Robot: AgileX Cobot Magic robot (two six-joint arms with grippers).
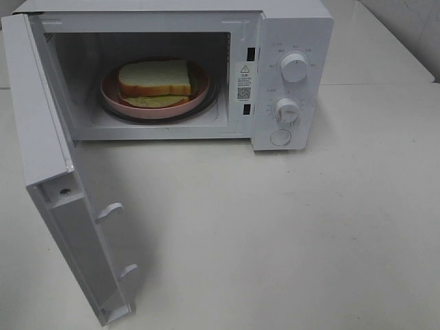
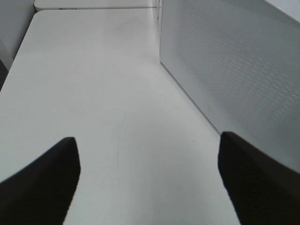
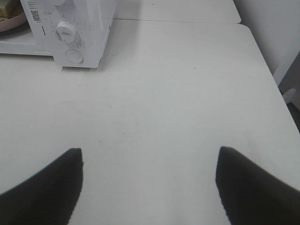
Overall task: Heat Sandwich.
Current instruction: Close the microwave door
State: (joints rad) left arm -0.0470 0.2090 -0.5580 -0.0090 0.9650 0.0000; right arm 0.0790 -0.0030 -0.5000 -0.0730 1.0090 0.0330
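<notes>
The sandwich [image 1: 155, 79], thick white bread with tan crust and pale filling, lies on a round pink plate [image 1: 159, 111] inside the open white microwave [image 1: 289, 31]. The door [image 1: 41, 117] is swung wide to the left. Neither gripper shows in the exterior high view. In the left wrist view my left gripper [image 2: 149, 180] stands open over the bare table, with the door's perforated panel [image 2: 234, 70] beside it. My right gripper [image 3: 149, 185] is open too, nothing between its fingers, well back from the microwave's front corner [image 3: 89, 28]. A sliver of the plate [image 3: 13, 21] shows there.
Two white knobs [image 1: 294, 67] [image 1: 287, 110] and a round button [image 1: 280, 137] sit on the microwave's control panel. The white table [image 1: 289, 227] stretches in front of it. In the right wrist view the table's edge [image 3: 272, 70] runs close to a wall.
</notes>
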